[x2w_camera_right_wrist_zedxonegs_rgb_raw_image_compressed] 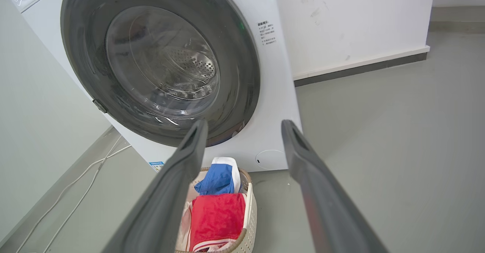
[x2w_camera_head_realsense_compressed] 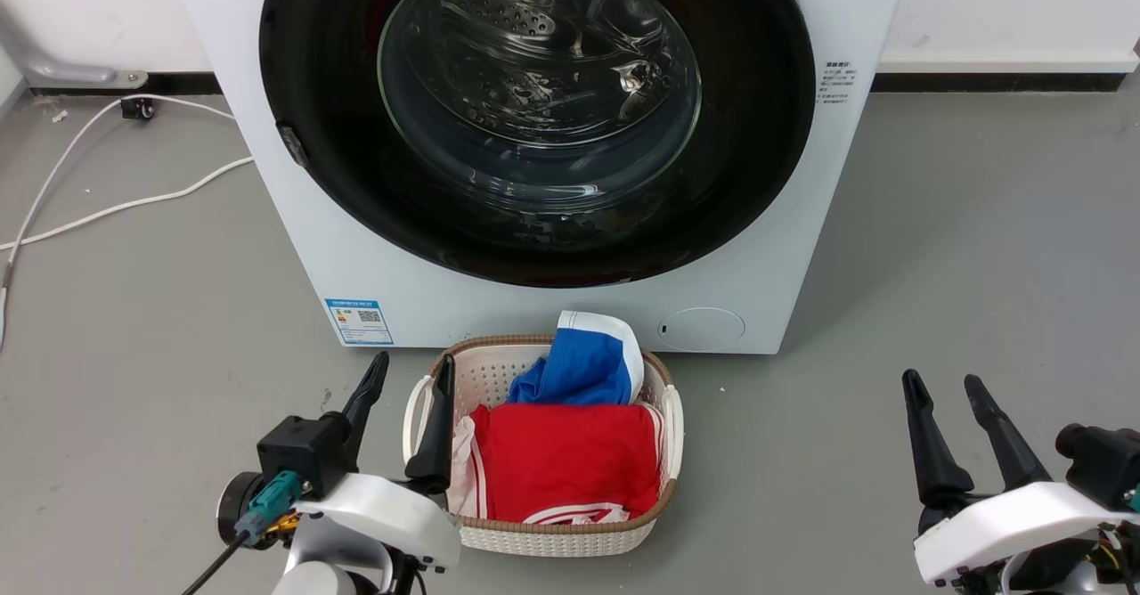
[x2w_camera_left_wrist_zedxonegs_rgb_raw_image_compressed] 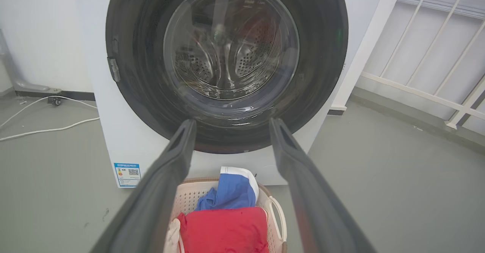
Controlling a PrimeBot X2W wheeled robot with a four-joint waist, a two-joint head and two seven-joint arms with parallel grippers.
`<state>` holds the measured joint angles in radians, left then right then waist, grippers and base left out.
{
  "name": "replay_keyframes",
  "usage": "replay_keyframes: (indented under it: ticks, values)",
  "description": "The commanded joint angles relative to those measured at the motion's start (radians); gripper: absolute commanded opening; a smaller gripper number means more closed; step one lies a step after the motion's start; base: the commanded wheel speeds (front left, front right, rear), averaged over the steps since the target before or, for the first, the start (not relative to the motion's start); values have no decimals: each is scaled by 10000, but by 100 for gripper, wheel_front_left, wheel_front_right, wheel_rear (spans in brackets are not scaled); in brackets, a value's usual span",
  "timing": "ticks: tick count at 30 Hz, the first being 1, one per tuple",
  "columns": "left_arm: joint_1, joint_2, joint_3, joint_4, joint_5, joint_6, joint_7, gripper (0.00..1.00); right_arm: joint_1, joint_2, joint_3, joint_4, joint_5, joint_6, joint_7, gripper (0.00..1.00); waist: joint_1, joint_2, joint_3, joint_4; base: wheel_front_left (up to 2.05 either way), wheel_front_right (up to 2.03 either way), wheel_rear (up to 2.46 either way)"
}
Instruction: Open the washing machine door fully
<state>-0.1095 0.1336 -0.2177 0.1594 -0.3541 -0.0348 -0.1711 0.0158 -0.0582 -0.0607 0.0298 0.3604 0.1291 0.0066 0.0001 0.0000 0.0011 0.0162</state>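
Washing machine door (x2w_camera_head_realsense_compressed: 537,105) is shut, set flush in the white front of the machine (x2w_camera_head_realsense_compressed: 285,248), straight ahead of the robot. The left claw (x2w_camera_head_realsense_compressed: 414,363) is released, its fingers spread and empty, low on the left with its inner finger just beside the handle of the basket (x2w_camera_head_realsense_compressed: 674,417). The right claw (x2w_camera_head_realsense_compressed: 940,381) is also released and empty. It hangs over bare floor (x2w_camera_head_realsense_compressed: 980,248), well apart from the basket. The basket stands at the foot of the machine, holding a red garment (x2w_camera_head_realsense_compressed: 561,457) and a blue garment (x2w_camera_head_realsense_compressed: 579,368). The door rises just behind and above it.

As I judge it, nothing of the task is done: neither claw is near the door, so the reach, the grip and the whole swing remain. The head view cuts off the top of the door. A small dark tab (x2w_camera_head_realsense_compressed: 292,143) sits on its left rim, but I cannot tell whether it is a latch, a handle or a hinge. Which side the door swings from is unclear too.
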Motion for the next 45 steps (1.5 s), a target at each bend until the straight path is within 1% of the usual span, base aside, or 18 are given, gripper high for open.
replay_keyframes:
  ticks: [1, 3, 4, 11, 25, 37, 45]
  values:
    - [-202, 86, -60, -28, 233, 60, -100, 100, 31, 23, -17, -149, -278, 18, -4, 100, -1, 0, 0, -1, 0, 0, 0]
    - [-210, 104, -121, 5, 405, 112, -138, 100, 51, 34, -27, -204, -472, 18, -4, 100, -1, 0, -1, 0, 0, 0, 0]
    - [-228, 144, -193, 52, 626, 198, -208, 100, 107, 48, -55, -271, -765, 19, -10, 100, -1, 0, -5, 2, 0, 0, 0]
    - [-236, 187, -293, 197, 1036, 279, -368, 100, 216, 66, -60, -455, -1404, 21, -20, 100, -1, 0, -26, 19, 0, 0, 0]
    - [-275, 121, -354, 472, 1776, 431, -650, 100, 365, 81, -5, -607, -2144, 23, -165, 100, -1, 0, -14, 68, 0, 0, 0]
    - [-263, -45, -279, 587, 2362, 291, -906, 100, 398, 87, -68, -653, -2913, 26, -404, 100, -1, 0, 40, 94, 0, 0, 0]
    - [-228, -205, -106, 659, 2190, 186, -956, 100, 323, 87, -205, -439, -2766, 15, -541, 100, -1, 0, 49, 114, 0, 0, 0]
